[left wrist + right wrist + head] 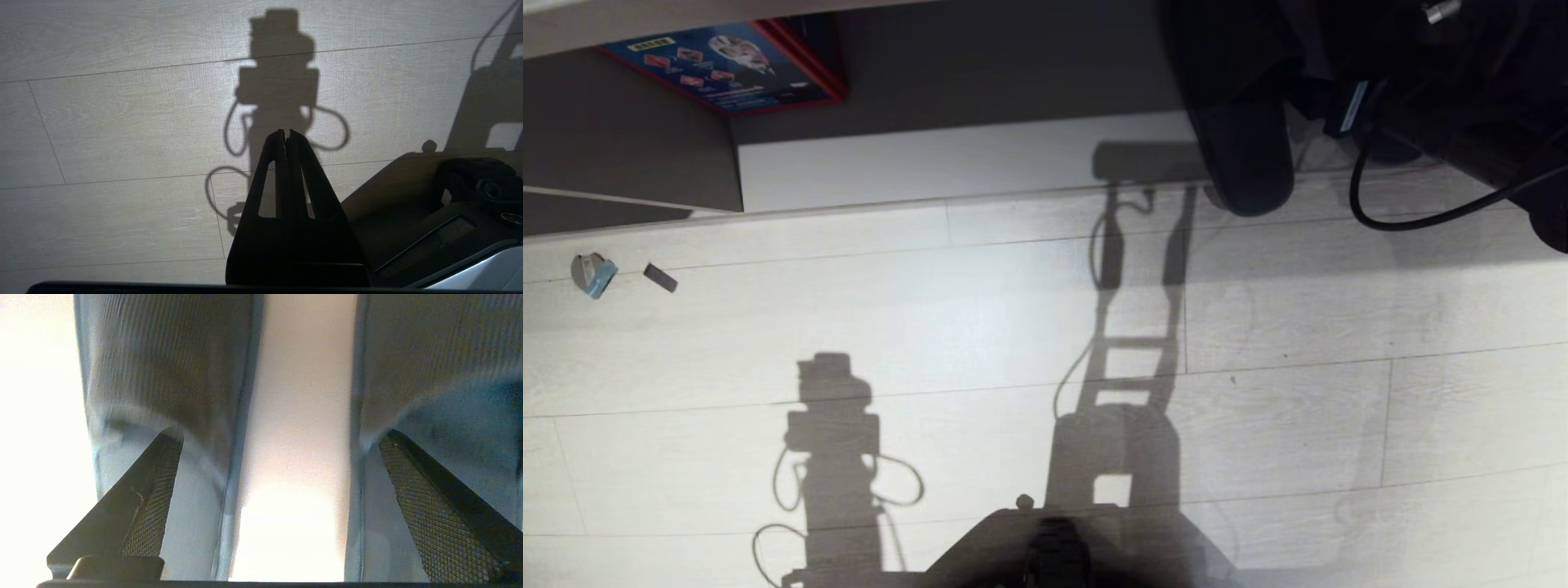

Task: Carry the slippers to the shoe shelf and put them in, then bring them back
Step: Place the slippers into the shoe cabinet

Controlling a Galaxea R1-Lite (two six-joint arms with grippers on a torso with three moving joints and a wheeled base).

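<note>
A: Head view first. Where are the slippers (1241, 155)?
B: Far across the floor (980, 327) from the robot base (1054, 547), and off to its right. 1 dark rounded end shows clearly, lying over the line where the floor boards meet a white strip (915, 163). The rest is lost under the right arm (1462, 82) and its black cable (1388, 220).
A: Shoe shelf?
B: Can't tell which part it is from here. Only taupe panels beyond the white strip.
A: Other stuff?
B: Blue and red box (727, 65), far from the base and to its left. 2 small bits on the floor on that side too: a blue-grey piece (592, 273) and a dark tab (660, 278). Robot shadows fall across the boards.
A: Left wrist view?
B: Left pincer (286, 132) is closed, tips pressed together with nothing between them. It hangs above the floor just beside the base.
A: Right wrist view?
B: Right pincer (282, 437) is spread wide open. Its 2 textured fingers (151, 498) stand far apart. Both slippers fill the view very close, side by side, with a pale gap between them. Each fingertip sits against 1 slipper. Touching or just above, can't tell.
A: Gripping anything?
B: No, nothing clamped.
</note>
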